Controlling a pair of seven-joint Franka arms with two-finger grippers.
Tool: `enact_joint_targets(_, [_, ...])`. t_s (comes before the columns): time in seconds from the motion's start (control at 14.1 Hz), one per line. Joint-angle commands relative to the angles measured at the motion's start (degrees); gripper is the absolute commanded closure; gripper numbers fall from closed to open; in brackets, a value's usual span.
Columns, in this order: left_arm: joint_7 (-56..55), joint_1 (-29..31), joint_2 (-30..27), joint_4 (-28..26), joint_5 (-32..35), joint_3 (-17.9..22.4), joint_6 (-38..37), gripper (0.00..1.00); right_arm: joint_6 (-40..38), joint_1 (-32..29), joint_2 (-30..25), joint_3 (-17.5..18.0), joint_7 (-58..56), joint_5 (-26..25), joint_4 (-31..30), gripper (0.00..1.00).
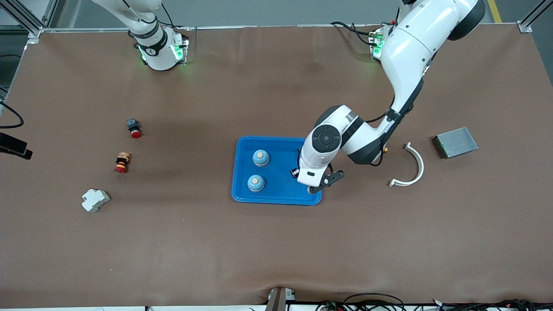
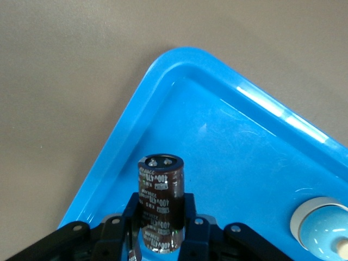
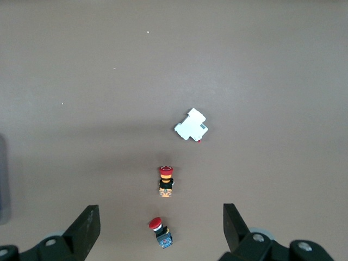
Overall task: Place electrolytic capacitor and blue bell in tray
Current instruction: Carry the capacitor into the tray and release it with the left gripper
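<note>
The tray (image 1: 276, 196) sits at the centre of the front view. Two bells lie in it, one bell (image 1: 261, 157) above the other bell (image 1: 255, 182). The left gripper (image 2: 160, 231) hangs over the tray's corner toward the left arm's end, closed on the capacitor (image 2: 161, 201), which stands upright, possibly just touching the tray floor. At centre right lie a curved bracket (image 1: 410, 166) and a metal plate (image 1: 456, 142). At centre left lie two push buttons (image 1: 134, 128) (image 1: 122, 162) and a breaker-like block (image 1: 95, 200), under the raised right gripper (image 3: 160, 231), fingers apart.
</note>
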Motion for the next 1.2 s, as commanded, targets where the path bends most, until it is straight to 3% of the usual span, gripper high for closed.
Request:
enact_joint_targets(0.0, [-1.33,-1.95,1.37,1.67,1.63,1.56,0.24,0.97,-0.4,-0.55,-0.6,0.72,-0.63,0.06,0.06,0.0])
enact_joint_targets(0.35, [-2.12,-5.9,2.25,1.5,1.63,5.34,1.73,0.97,-1.1,0.94,-0.95,1.33,0.07,0.33,0.06,0.0])
enact_joint_targets(0.5, [-2.3,-5.91,3.13,1.5,1.72,5.43,3.39,0.97,-1.19,2.26,-1.13,1.24,2.43,3.39,0.06,0.0])
enact_joint_targets(0.85, [-2.74,-6.17,3.66,1.5,1.81,5.52,4.72,0.96,-1.37,2.53,-1.22,1.24,2.71,3.58,-0.03,0.0])
enact_joint_targets(0.99, [-2.74,-6.26,3.66,1.5,1.81,5.52,4.9,0.91,-2.24,2.44,-1.48,1.16,2.63,3.49,-0.12,0.0])
enact_joint_targets(1.13, [-2.74,-6.35,3.58,1.5,1.81,6.04,4.9,0.7,-2.51,2.35,-1.48,0.98,2.54,2.88,-0.29,0.0])
